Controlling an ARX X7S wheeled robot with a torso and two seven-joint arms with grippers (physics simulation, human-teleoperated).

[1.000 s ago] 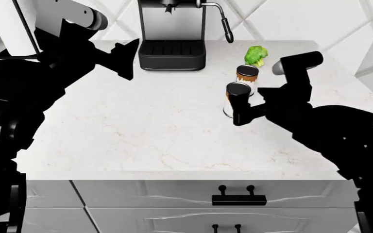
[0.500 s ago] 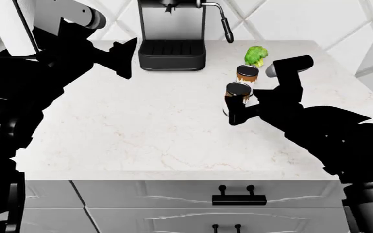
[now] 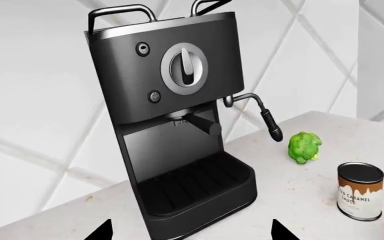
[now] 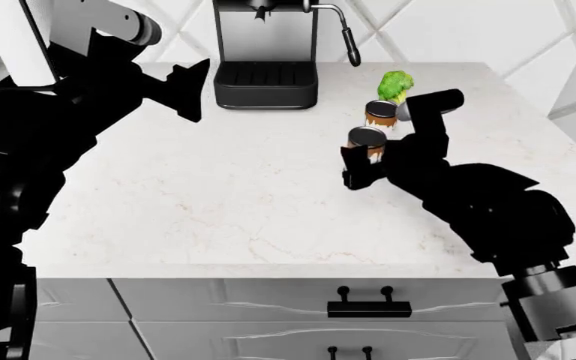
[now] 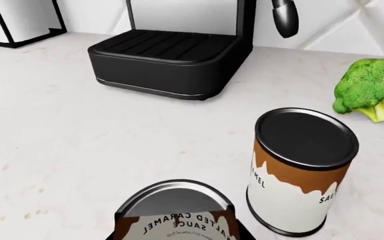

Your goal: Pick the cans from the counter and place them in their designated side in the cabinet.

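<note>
Two cans stand near the back right of the white counter (image 4: 218, 202). My right gripper (image 4: 364, 159) is shut on the nearer can (image 4: 366, 139), which fills the space between its jaws in the right wrist view (image 5: 175, 215). The second can (image 4: 381, 112) stands upright just behind it, free, and shows in the right wrist view (image 5: 302, 170) and the left wrist view (image 3: 360, 190). My left gripper (image 4: 194, 91) is open and empty, held above the counter facing the coffee machine; its fingertips (image 3: 102, 232) stand wide apart. The cabinet is out of view.
A black coffee machine (image 4: 265, 52) stands at the back of the counter, with its steam wand (image 4: 348, 37) to its right. A green broccoli floret (image 4: 396, 85) lies behind the cans. Grey drawer fronts with black handles (image 4: 368, 306) run below the counter's front edge.
My right arm has moved slightly left, and the gripped can is still in the same spot. The left arm has not moved.
</note>
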